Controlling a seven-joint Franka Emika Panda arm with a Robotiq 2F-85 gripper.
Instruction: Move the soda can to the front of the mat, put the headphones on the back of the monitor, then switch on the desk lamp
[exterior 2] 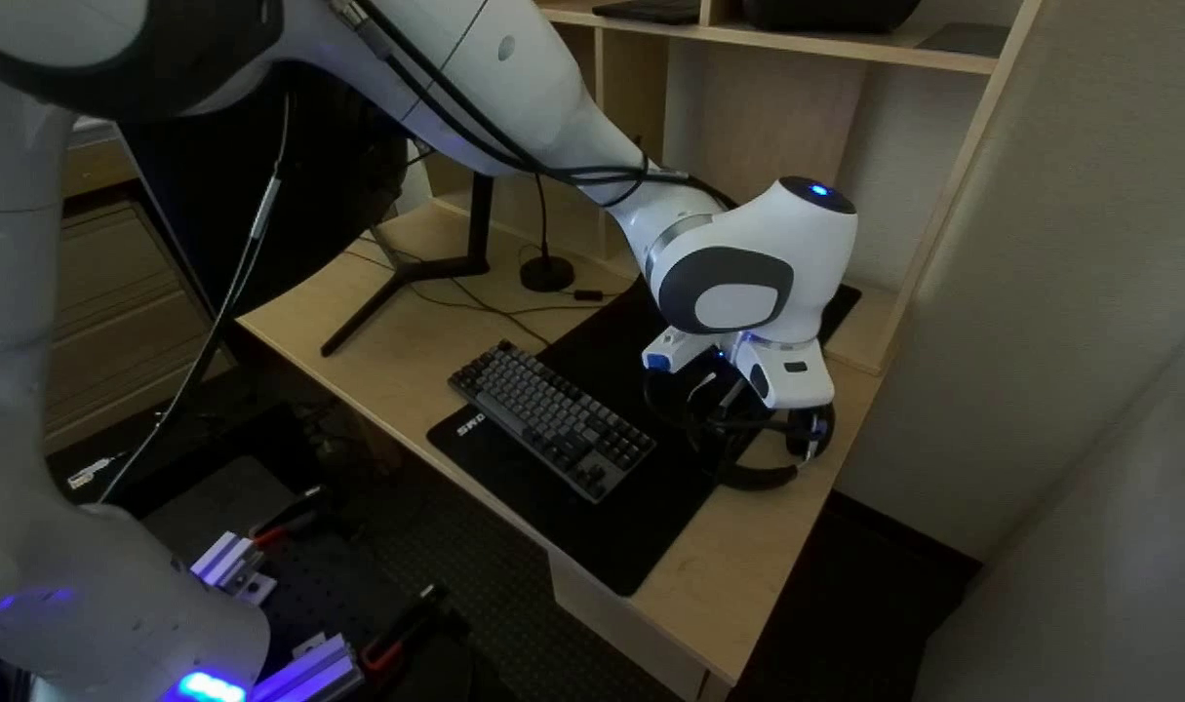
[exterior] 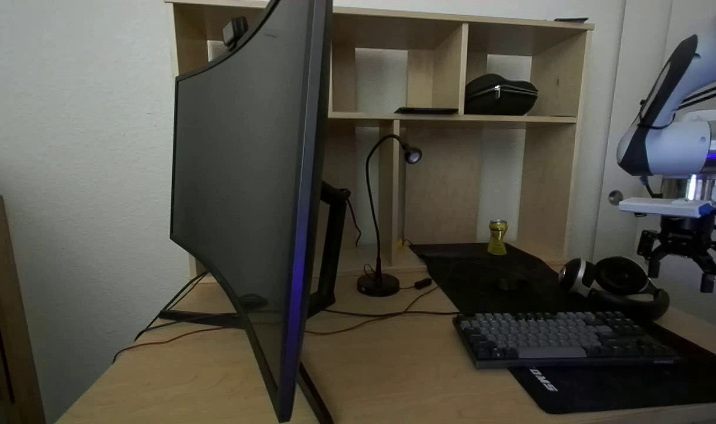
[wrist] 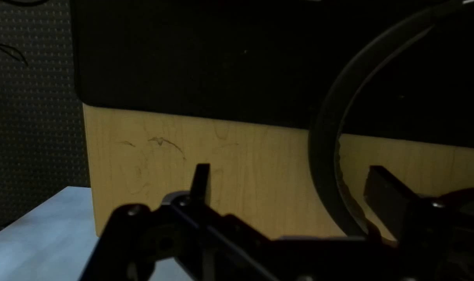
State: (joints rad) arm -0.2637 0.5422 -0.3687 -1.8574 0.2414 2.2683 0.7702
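One hand spread wide, headphones straddling mat edge, bare desk alongside.

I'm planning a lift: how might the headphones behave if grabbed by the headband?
The headphones will probably tip or swing cup-first, since the bulky cups sit away from the arch's middle. The headband should stay fairly stiff, as it holds a smooth curve.
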